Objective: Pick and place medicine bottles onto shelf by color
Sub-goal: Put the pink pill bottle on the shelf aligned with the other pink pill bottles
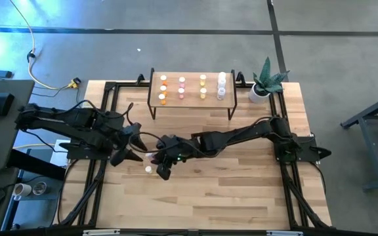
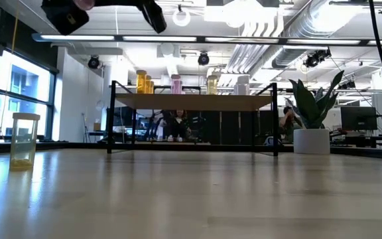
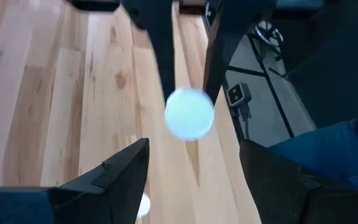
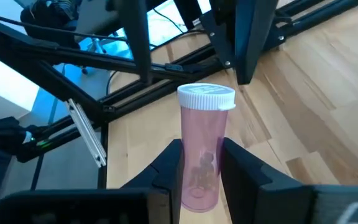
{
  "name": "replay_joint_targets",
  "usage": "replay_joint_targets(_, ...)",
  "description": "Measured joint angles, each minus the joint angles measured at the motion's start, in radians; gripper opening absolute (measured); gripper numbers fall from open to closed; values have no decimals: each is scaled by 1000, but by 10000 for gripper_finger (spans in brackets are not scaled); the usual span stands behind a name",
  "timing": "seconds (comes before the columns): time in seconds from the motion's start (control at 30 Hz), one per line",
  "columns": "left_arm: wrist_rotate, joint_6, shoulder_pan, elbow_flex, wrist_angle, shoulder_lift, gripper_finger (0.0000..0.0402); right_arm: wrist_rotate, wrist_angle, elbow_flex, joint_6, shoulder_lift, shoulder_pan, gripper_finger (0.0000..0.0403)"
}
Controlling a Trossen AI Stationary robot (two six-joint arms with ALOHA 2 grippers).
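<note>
**Right gripper clamps a pink bottle beside the spread left gripper**

The right gripper [image 4: 201, 163] is closed on a pink medicine bottle [image 4: 202, 149], its 2 dark fingers [image 4: 166, 168] pressing the lower body from either side. The bottle stands upright between them, a translucent pink cylinder with a ribbed white cap [image 4: 206, 98] and a few small pieces inside near its base. In the high view this gripper [image 1: 157, 158] sits a little toward 9 o'clock of the table's middle.

The left gripper [image 1: 134, 145] is just at 10 o'clock of it, its jaws spread wide and holding nothing; through the left wrist camera the bottle's white cap [image 3: 189, 113] shows round between the tips.

1 small bottle [image 1: 148, 170] stands on the tabletop [image 1: 241, 190] just at 7 o'clock of the right gripper.

At 12 o'clock the shelf [image 1: 192, 87] carries bottles in 4 columns: orange, pink, yellow, white. A potted plant [image 1: 265, 84] stands at its 3 o'clock end.
</note>
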Motion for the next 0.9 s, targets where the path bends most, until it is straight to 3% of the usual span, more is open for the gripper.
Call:
replay_joint_targets(0.53,8,-18,0,0,89,122,239,-33,-20,0,1,2,0,73)
replay_joint_targets(0.9,65,-21,0,0,134,128,239,-34,-56,0,20,2,0,73)
